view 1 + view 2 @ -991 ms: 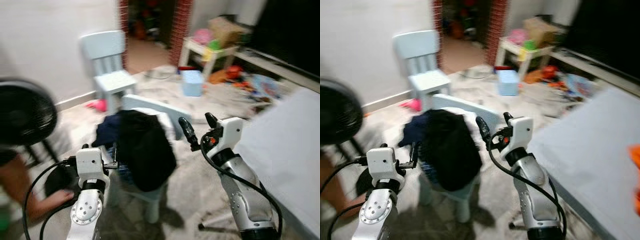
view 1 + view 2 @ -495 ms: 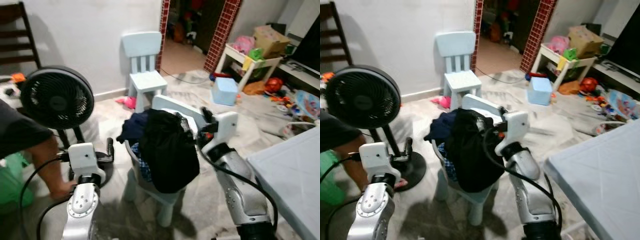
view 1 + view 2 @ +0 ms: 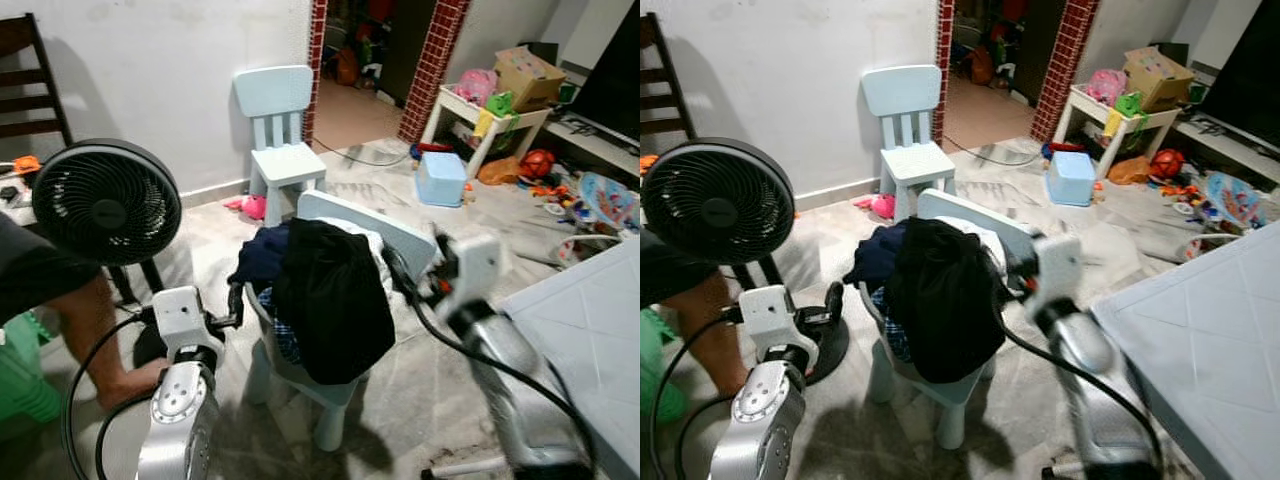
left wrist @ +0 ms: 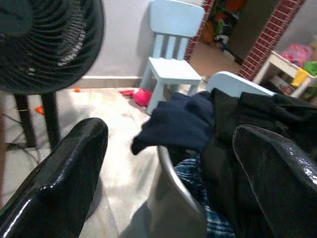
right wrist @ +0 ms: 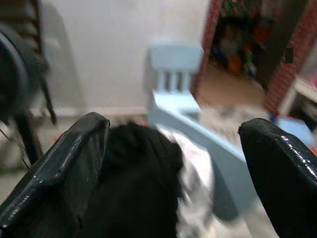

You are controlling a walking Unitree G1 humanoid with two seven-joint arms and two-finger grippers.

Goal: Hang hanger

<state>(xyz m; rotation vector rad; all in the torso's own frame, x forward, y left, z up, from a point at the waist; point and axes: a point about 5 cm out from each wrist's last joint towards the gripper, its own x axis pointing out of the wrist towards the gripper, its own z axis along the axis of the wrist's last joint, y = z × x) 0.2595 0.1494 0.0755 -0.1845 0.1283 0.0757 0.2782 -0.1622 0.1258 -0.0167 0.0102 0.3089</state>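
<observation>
Left wrist view: the left claw [image 4: 168, 173], fingers spread and empty, faces the pale blue child's chair [image 3: 375, 232] heaped with dark clothes [image 3: 325, 295]. The right claw [image 5: 173, 173], also apart, hovers just beside that pile; no hanger can be made out.

Setting: lived-in home, a family room with a play corner. Evidence: two pale blue child's chairs [image 3: 282, 128], the nearer one [image 3: 330, 300] heaped with clothes [image 3: 325, 290]; standing fan [image 3: 105, 200]; small desk [image 3: 485, 120] with toys [image 3: 540, 165] scattered around it on the floor; brick-edged doorway [image 3: 375, 50] to another room.
</observation>
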